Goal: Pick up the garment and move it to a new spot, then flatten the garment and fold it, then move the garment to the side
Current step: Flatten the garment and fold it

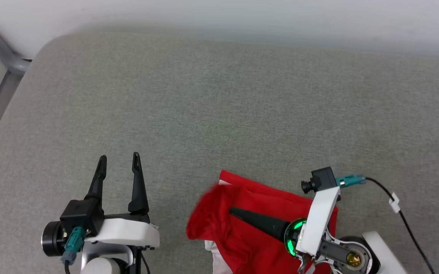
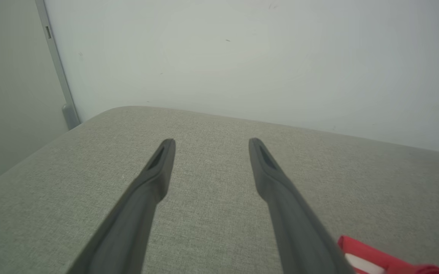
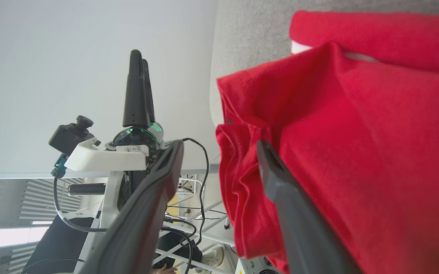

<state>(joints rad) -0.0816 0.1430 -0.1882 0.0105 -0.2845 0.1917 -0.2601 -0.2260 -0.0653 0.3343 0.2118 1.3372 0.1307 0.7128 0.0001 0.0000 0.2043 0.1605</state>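
Garment, red knit shirt with a sliver of white at a fold: bunched, not flat, at the near edge of the grey woven padded surface. It sits lower centre-right in head view and runs off the bottom of that view. Long axis of the heap: roughly near-right to far-left.

My right gripper lies along that axis, fingers pointing to my left, spread apart, clamped on nothing. One finger rests on or just above the red cloth, the other stands off past its bunched edge, so that edge sits in the gap.

My left gripper: wide open, empty, over bare surface well left of the heap, fingers pointing away from me.

Right arm nearer by far. Judgement: this reads as cloth just let go. What comes next turns on that edge lying between the right fingers.
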